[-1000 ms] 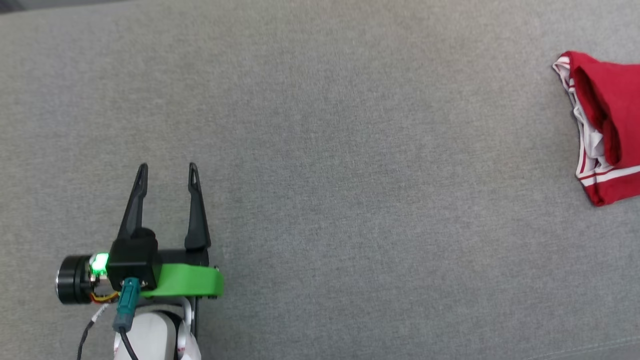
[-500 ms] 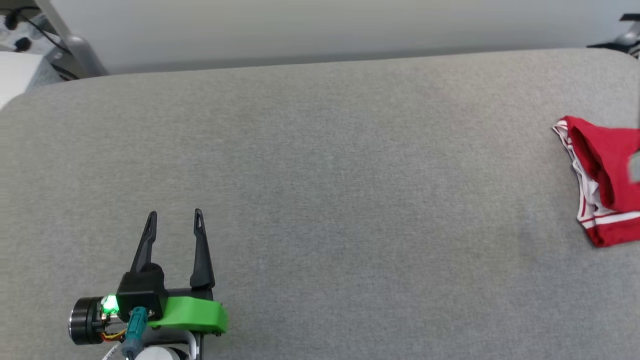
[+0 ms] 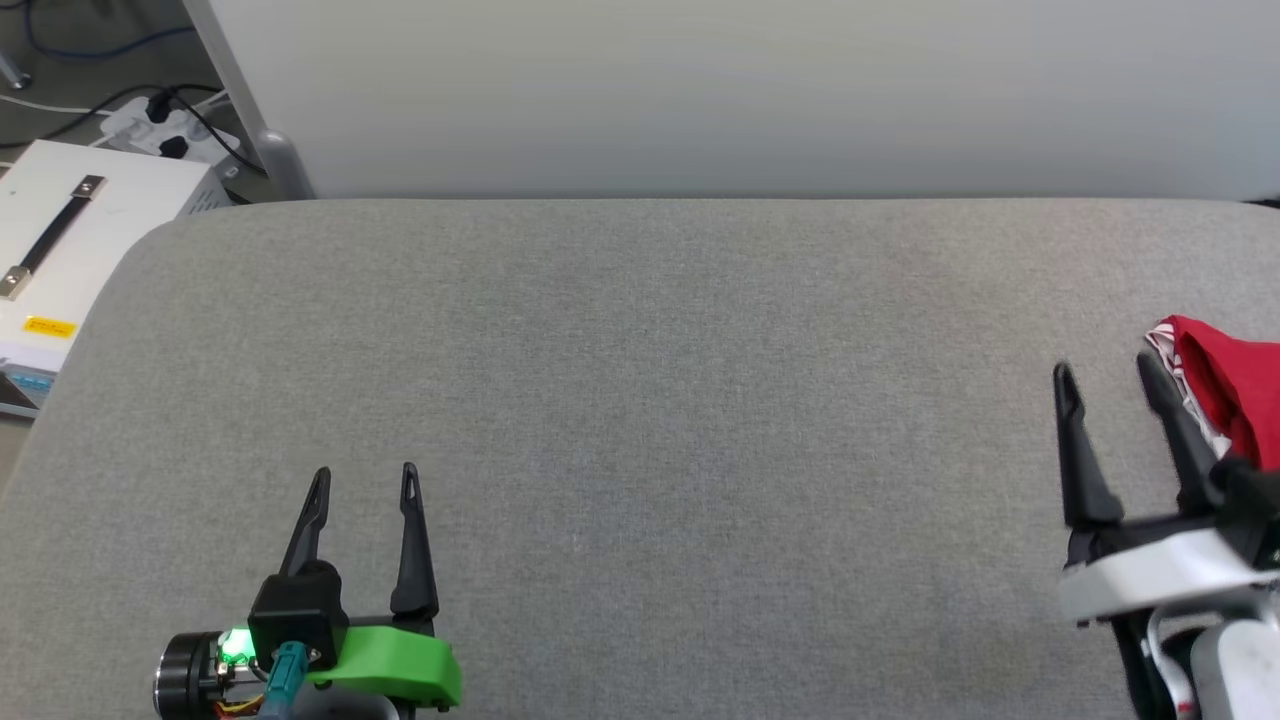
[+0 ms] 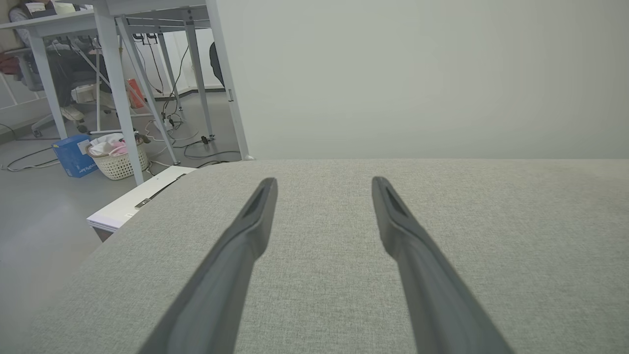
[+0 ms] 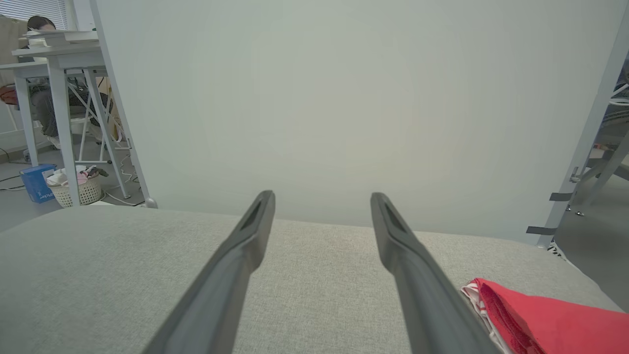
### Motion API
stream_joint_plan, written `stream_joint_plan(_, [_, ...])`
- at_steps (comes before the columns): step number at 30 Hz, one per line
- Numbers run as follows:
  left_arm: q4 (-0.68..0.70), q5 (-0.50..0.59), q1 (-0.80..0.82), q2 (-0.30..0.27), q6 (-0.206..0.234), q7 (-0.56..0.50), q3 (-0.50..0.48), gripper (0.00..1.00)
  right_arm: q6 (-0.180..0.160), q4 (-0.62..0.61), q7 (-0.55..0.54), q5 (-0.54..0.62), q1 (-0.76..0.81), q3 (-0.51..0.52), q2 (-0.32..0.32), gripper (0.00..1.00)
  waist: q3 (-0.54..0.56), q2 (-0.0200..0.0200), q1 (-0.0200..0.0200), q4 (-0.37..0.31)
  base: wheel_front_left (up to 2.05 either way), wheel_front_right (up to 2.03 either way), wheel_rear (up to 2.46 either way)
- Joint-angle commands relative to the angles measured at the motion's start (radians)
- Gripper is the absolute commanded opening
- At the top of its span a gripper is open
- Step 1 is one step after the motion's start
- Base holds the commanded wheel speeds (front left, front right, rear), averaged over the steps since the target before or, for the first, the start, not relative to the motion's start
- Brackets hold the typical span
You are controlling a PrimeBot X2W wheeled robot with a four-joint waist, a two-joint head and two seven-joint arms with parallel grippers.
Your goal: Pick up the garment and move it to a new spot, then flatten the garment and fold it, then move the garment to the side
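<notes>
Left gripper [image 3: 364, 471]: fingers spread wide, nothing between them, low on the left of the head view over bare gray padded surface [image 3: 640, 400]. Its wrist view [image 4: 324, 181] agrees, gap empty, fabric surface beneath.

Right gripper [image 3: 1104, 364]: fingers also spread apart, empty, at the lower right of the head view. In its wrist view [image 5: 322, 193] there is just gray surface between the fingers.

Garment [image 3: 1225, 395]: red with white striped trim, folded on the surface at the far right, cut off by the frame edge. It sits just beside the right gripper's outer finger; contact is probably none, but the overlap makes it hard to tell. In the right wrist view the garment [image 5: 540, 319] lies low right of the fingers, not between them.

A white panel [image 3: 700, 90] stands behind the surface. A white box [image 3: 90, 230] sits off the left corner. A wicker basket [image 4: 118, 160] stands on the floor by a desk.
</notes>
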State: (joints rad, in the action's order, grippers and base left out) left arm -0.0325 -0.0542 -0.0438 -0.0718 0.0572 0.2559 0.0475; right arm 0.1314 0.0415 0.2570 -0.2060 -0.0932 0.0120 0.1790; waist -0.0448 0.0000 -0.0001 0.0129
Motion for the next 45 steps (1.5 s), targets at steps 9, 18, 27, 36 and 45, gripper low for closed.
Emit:
stream_joint_plan(9, [-0.015, -0.024, -0.045, 0.009, -0.036, 0.006, -0.001, 1.0, -0.001, -0.022, 0.005, -0.016, 0.177, 0.0, -0.049, 1.0, 0.048, 0.0, 0.0001, 0.013, 0.0, 0.0, 0.0])
stream_joint_plan(18, [-0.027, -0.025, -0.062, 0.013, -0.054, 0.006, 0.002, 1.0, -0.001, -0.025, 0.005, -0.026, 0.237, 0.004, -0.059, 1.0, 0.072, 0.0, 0.0001, 0.01, 0.0, 0.0, 0.0])
stream_joint_plan(27, [-0.033, -0.024, -0.052, 0.009, -0.054, -0.002, 0.003, 0.0, 0.0, -0.016, -0.001, -0.024, 0.236, 0.003, -0.062, 0.0, 0.081, 0.0, 0.0001, 0.01, 0.0, 0.0, 0.0])
stream_joint_plan(36, [-0.029, -0.02, -0.047, 0.01, -0.054, -0.017, 0.0, 0.0, 0.0, -0.017, -0.016, -0.011, 0.228, 0.002, -0.066, 0.0, 0.079, 0.0, 0.0001, 0.008, 0.0, 0.0, 0.0])
stream_joint_plan(45, [-0.024, -0.014, -0.04, 0.011, -0.054, -0.035, -0.003, 0.0, 0.0, -0.019, -0.034, 0.006, 0.217, 0.001, -0.07, 0.0, 0.076, 0.0, 0.0001, 0.007, 0.0, 0.0, 0.0])
